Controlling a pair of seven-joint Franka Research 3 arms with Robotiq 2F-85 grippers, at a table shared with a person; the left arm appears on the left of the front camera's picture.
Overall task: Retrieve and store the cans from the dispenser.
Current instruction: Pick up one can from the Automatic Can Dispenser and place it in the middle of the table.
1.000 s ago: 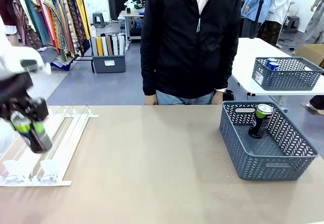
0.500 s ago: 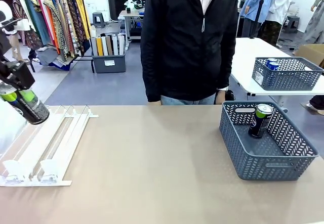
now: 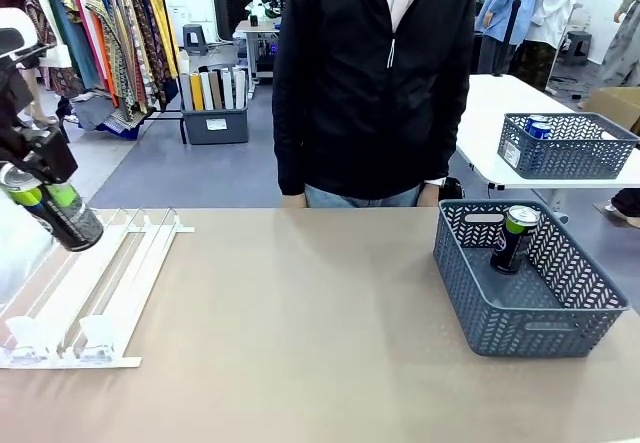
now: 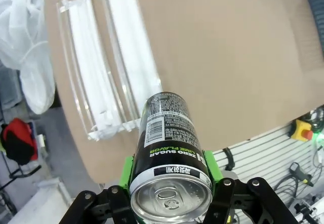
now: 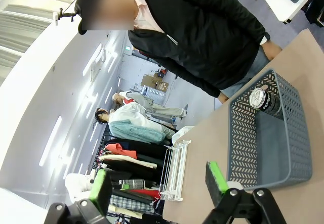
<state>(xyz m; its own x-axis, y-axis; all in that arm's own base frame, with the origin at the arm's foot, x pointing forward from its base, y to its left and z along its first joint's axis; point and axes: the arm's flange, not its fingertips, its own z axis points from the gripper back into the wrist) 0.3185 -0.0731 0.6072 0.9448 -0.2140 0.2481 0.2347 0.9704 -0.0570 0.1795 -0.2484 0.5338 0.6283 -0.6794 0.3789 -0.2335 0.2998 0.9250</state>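
Above the beige table [image 3: 300,313], left fingers [image 4: 125,169] clamp a black can [image 4: 169,153] (silver top, green trim); right fingers [image 5: 216,177] spread, empty.

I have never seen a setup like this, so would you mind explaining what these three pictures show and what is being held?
Two robot arms share a table with a person standing opposite. The front picture looks across the table; the other two come from cameras on each arm's wrist. The left end effector is shut on a dark can, lifted above the white dispenser. The right end effector is open, holding nothing. On the right, a grey basket holds another dark can.
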